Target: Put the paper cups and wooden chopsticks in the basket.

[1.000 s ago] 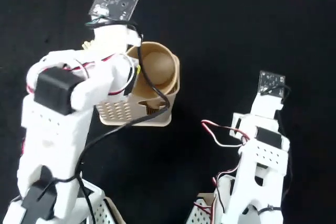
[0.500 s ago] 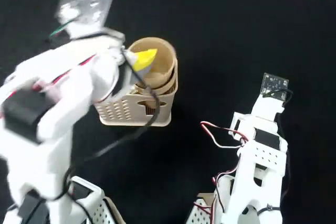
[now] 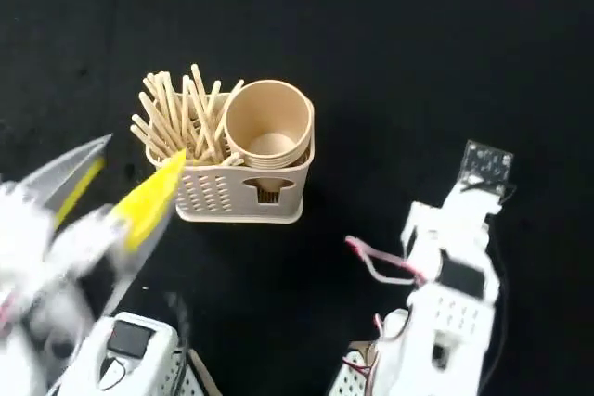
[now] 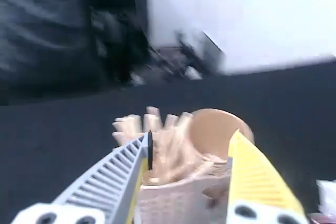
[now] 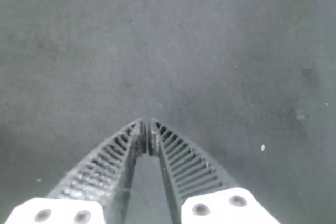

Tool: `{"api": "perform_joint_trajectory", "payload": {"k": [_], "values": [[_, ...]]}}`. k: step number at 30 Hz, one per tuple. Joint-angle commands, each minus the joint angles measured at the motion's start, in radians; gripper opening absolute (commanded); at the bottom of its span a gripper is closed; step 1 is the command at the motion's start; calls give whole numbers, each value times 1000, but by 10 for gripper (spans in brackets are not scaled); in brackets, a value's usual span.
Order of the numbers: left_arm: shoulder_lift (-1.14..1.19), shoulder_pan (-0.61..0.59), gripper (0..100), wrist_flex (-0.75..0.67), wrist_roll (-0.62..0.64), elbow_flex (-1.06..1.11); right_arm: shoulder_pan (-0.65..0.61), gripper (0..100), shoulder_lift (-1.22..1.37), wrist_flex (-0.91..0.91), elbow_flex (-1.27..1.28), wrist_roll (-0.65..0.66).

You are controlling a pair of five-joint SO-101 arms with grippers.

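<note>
**High view.** Basket: pale, perforated, two compartments, upright on black table. Wooden chopsticks: bundled on end in one compartment, fanned outward and leaning on the rim, presumably because only the walls support them. Paper cups: nested one inside another, mouth up, in the other compartment beside the chopsticks; probably stacked so as to fit a single slot. Left gripper: blurred, near the basket's chopstick side but not touching it, one yellow and one grey finger spread apart, nothing between them. Right arm: well apart from the basket, low on the other side of the table.

**Left wrist view.** Left gripper: fingers wide apart, framing the basket from a distance, empty. Chopsticks and cups seated inside, side by side.

**Right wrist view.** Right gripper: tips pressed together, holding nothing, above bare black cloth; judged parked, with no item within reach.

**Status.** Judged complete or nearly so, with both kinds of goods lodged in the basket.
</note>
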Motion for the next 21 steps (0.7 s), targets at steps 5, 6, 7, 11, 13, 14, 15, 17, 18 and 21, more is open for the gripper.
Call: {"api": "perform_joint_trajectory", "payload": {"k": [5, 6, 7, 11, 13, 14, 15, 17, 18, 21], "values": [[-523, -361, 245, -192, -77, 513, -133, 12, -618, 264, 93, -5], [-586, -383, 245, -216, -87, 591, -135, 12, -590, 265, 93, -5], [-649, -401, 245, -236, -98, 671, -137, 12, -549, 264, 84, -5], [-838, -466, 218, -250, -114, 972, -158, 12, -506, 275, 77, -5], [-799, -510, 180, -239, -114, 1064, -173, 12, -526, 316, 79, -5], [-789, -535, 161, -250, -114, 1110, -189, 12, -539, 345, 79, -5], [-790, -559, 141, -276, -114, 1150, -207, 12, -558, 381, 79, -3], [-809, -621, 110, -330, -114, 1228, -245, 13, -590, 434, 81, 3], [-815, -647, 101, -348, -114, 1265, -253, 14, -593, 437, 81, 3], [-816, -668, 91, -391, -114, 1394, -259, 15, -585, 437, 84, 3]]}}
